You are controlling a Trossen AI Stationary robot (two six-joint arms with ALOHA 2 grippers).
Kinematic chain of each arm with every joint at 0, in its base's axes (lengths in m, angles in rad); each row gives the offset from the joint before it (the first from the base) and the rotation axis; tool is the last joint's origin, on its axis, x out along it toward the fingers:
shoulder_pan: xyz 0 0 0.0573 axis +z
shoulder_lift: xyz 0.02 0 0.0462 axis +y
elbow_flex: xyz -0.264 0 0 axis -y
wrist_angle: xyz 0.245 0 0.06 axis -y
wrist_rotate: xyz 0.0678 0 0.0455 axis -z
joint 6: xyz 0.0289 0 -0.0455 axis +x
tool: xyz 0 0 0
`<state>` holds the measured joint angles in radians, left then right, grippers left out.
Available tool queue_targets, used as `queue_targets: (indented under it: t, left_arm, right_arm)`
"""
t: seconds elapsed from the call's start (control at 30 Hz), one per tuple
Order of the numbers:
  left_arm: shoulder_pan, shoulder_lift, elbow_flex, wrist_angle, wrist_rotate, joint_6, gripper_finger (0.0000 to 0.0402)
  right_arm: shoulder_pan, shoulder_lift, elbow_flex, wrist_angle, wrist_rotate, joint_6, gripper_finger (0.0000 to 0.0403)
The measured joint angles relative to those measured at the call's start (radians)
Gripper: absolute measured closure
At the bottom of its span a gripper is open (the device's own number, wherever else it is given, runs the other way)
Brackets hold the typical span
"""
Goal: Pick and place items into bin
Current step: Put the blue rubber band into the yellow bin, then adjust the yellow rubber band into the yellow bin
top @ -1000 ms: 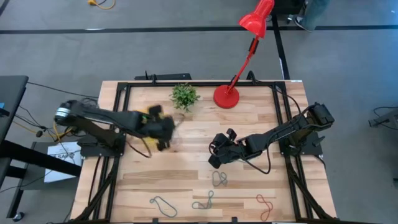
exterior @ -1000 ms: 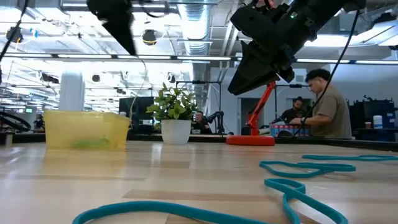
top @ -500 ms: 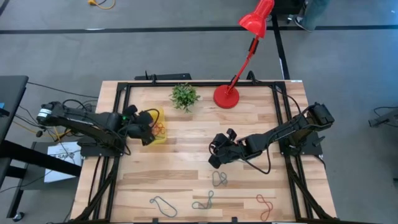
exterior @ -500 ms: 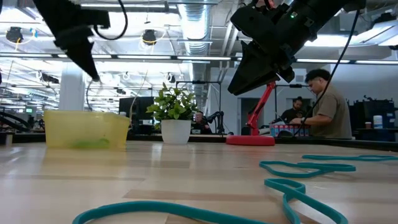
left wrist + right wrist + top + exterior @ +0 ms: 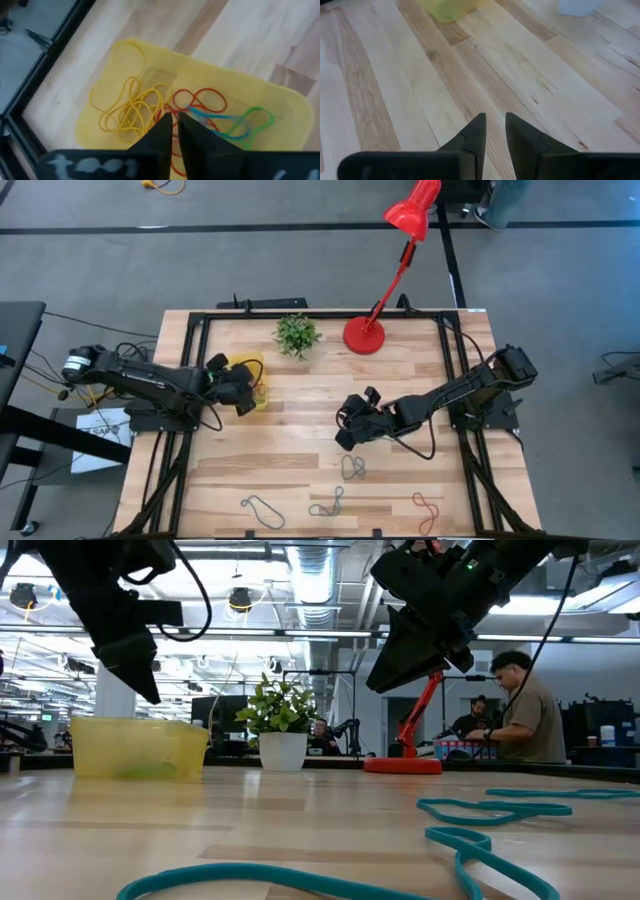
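Bin (image 5: 254,381) at left-centre of the high frame, already holding yellow, red, green and blue bands (image 5: 165,112). Left on the table (image 5: 300,465): grey loop (image 5: 352,468), grey-green loop (image 5: 262,509), teal loop (image 5: 328,503) and red loop (image 5: 428,511) along the bottom edge. Roughly half done, at a guess. Left gripper (image 5: 243,387) over the bin, fingers (image 5: 162,135) nearly closed, empty. Right gripper (image 5: 347,433) mid-frame, fingers (image 5: 476,131) a narrow gap apart, empty. Bin contents plain only from the left wrist; low view shows just its wall (image 5: 140,747).
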<state>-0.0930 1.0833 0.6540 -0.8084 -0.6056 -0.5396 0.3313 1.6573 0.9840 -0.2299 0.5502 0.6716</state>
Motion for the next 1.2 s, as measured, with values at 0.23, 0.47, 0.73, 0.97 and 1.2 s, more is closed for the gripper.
queue_targets:
  t: [0.23,0.47,0.73,0.97,1.2]
  left_arm:
    - [0.058,-0.001,0.0,-0.003,-0.012,0.005,0.0333]
    - [0.117,-0.001,0.0,-0.002,-0.074,0.008,0.0317]
    - [0.234,-0.001,0.0,-0.001,-0.068,0.052,0.0317]
    - [0.367,-0.001,0.0,0.062,0.117,0.142,0.0317]
    - [0.503,-0.001,0.0,0.127,0.249,0.283,0.0317]
  right_arm:
    - [0.0,0.0,0.0,0.0,0.0,0.0,0.0336]
    - [0.0,0.0,0.0,-0.001,0.0,0.0,0.0336]
    - [0.0,0.0,0.0,0.0,0.0,0.0,0.0336]
    - [0.0,0.0,0.0,-0.001,0.0,0.0,0.0336]
    - [0.0,0.0,0.0,-0.001,0.0,0.0,0.0336]
